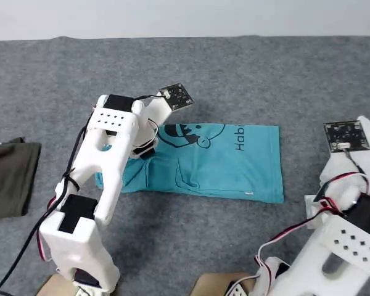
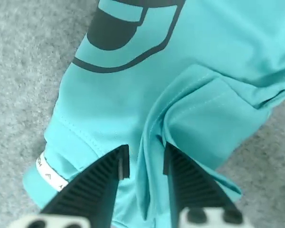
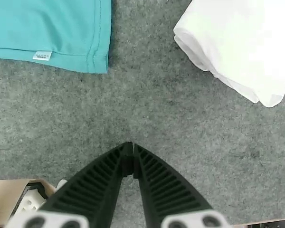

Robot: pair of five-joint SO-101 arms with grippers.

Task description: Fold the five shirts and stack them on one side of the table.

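Olive shirt: matte cloth at the table's 9 o'clock edge.
Left gripper: fingers apart, straddling a raised crease at the teal shirt's 9 o'clock end.
Teal shirt: mid-table, thin smooth knit, rectangular, dark print.
Risk: we judge a pinch may catch only the top layer and bunch the fold.
Right gripper: fingers together over the fuzzy grey table.
White shirt: soft roll at 3 o'clock.

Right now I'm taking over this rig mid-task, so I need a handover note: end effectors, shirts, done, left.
Left end effector: open, straddling a raised crease in the teal shirt.
Right end effector: shut, above the table between the teal shirt and a white shirt.
Olive shirt: lies apart at the high view's left edge.
Done: teal shirt looks partly folded.
Left: finish folding it, stack all.
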